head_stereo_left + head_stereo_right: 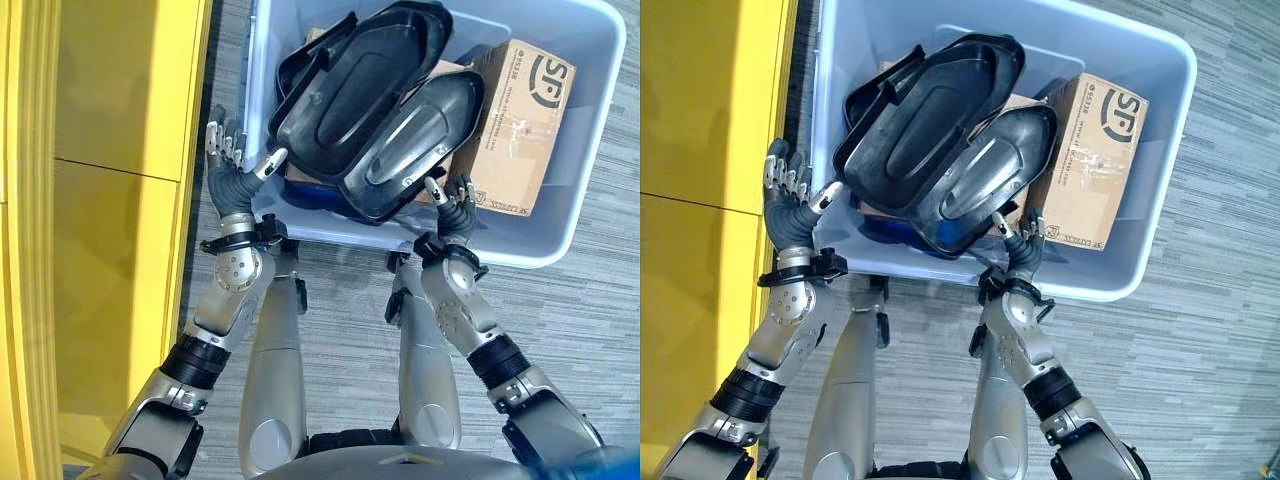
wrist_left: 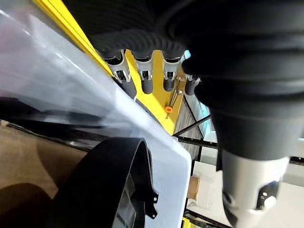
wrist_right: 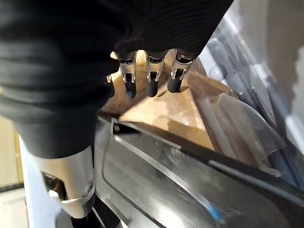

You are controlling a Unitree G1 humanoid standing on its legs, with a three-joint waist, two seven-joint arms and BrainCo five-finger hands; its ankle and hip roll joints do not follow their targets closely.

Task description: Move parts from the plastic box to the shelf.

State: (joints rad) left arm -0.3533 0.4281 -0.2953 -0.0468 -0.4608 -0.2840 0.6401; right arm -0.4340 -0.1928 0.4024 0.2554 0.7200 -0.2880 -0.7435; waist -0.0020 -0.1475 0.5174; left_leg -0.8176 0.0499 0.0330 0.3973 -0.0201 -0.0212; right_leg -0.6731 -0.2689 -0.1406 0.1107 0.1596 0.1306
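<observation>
parts [image 1: 375,110] all sit in your plastic box [image 1: 575,215]; left hand [image 1: 228,165] and right hand [image 1: 452,205] reach in, fingers apart, gripping nothing.

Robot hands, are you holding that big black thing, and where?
Not gripped yet. The left hand and right hand flank the black part's near edges over the plastic box, fingers fairly straight.

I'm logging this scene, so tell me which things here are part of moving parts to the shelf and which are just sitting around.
Part of the job:
- black plastic parts, stacked in the box
- plastic box
- left hand, at the box's near-left corner
- right hand, at the near rim

Just lying about:
- cardboard carton in the box
- yellow panel beside the box
</observation>
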